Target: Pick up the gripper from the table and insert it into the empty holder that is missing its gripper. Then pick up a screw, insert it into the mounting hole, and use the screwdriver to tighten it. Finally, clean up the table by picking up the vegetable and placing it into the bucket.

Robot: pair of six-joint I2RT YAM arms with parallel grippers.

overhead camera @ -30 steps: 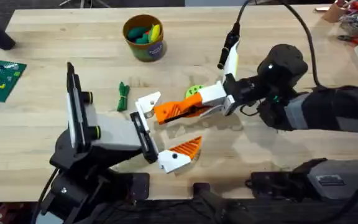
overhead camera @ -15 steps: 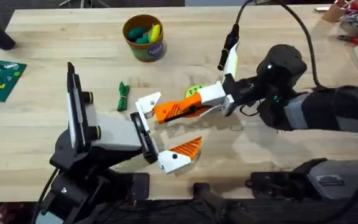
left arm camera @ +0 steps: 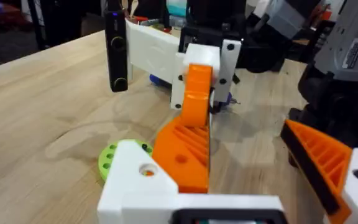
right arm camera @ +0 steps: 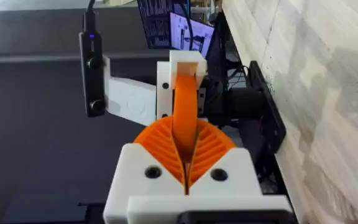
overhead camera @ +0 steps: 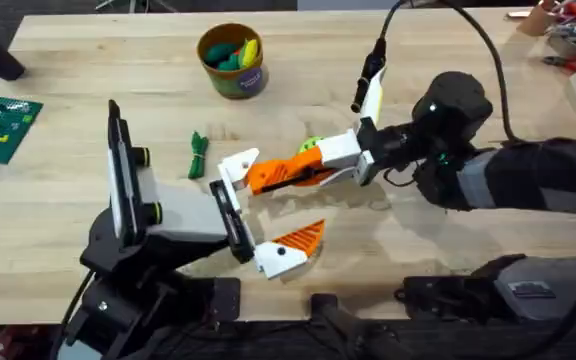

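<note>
Gripper [overhead camera: 286, 175], the long orange ribbed wedge, hangs above the middle of the table [overhead camera: 88, 70], held lengthwise between the two arms. The right gripper [overhead camera: 340, 160] reaches in from the right and clamps the wedge's thick end: in the right wrist view its two orange ribbed pads [right arm camera: 160, 144] are pressed against either side of the orange piece [right arm camera: 185, 124], which runs away from the camera toward the other arm. The left gripper [overhead camera: 253, 215] comes up from the lower left with its fingers spread wide; the far finger is the holder [overhead camera: 236, 168], a bare white bracket, and the wedge's narrow end meets it there, while the near finger carries its own short orange ribbed wedge [overhead camera: 301, 237] on a white base, well clear of the held part. In the left wrist view the holder [left arm camera: 143, 180] touches the long wedge [left arm camera: 188, 149], though whether the part is fully seated I cannot tell. A green vegetable [overhead camera: 198, 154] lies on the table left of the holder. The bucket [overhead camera: 232, 60] stands at the far side of the table with coloured items inside.
</note>
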